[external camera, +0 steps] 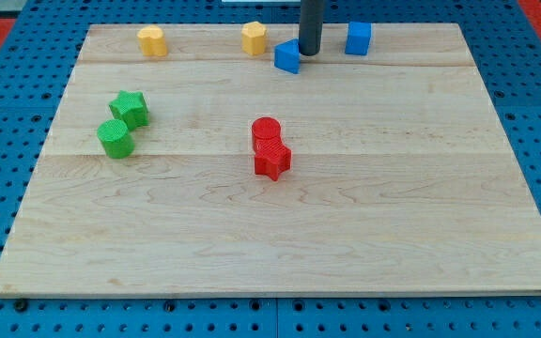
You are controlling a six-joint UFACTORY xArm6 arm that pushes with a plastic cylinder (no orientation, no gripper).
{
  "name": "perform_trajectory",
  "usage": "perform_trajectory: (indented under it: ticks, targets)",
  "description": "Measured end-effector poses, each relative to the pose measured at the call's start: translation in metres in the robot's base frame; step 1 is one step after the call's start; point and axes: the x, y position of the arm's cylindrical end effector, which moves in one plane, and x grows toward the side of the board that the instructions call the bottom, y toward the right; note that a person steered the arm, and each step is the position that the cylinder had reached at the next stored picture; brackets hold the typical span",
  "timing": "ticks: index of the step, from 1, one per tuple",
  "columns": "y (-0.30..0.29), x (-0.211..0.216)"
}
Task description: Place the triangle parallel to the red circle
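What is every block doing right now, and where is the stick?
my tip: touching the blue triangle's right side
blue triangle: top, beside the tip
blue cube: top right, alone
yellow blocks: top, apart
red circle: middle, touching red star
green star: left, touching green circle

Eight blocks are sitting on the wooden board. Two yellow: one, another. Two blue: a triangle and a cube. Two green: a star and a cylinder. Two red are touching: circle, star. One rod, my tip.
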Motion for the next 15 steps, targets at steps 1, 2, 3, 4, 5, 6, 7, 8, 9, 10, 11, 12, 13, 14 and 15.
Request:
perform_trajectory:
  ticks: [1, 2, 3, 4, 5, 6, 7, 8, 9, 10, 11, 12, 13, 14, 15]
  targets:
    - [-0.017, 0.000]
    - [-0.063, 0.017]
    - [-0.074, 0.023]
    - [-0.043, 0.030]
    - [-0.046, 0.049]
    - [-0.067, 0.051]
    - [-0.068, 0.051]
    - [-0.068, 0.053]
    - [-0.049, 0.072]
    - [-0.075, 0.103]
    - [-0.080, 0.103]
    - [-0.080, 0.103]
    - [-0.073, 0.118]
    - [-0.113, 0.097]
    - [-0.151, 0.049]
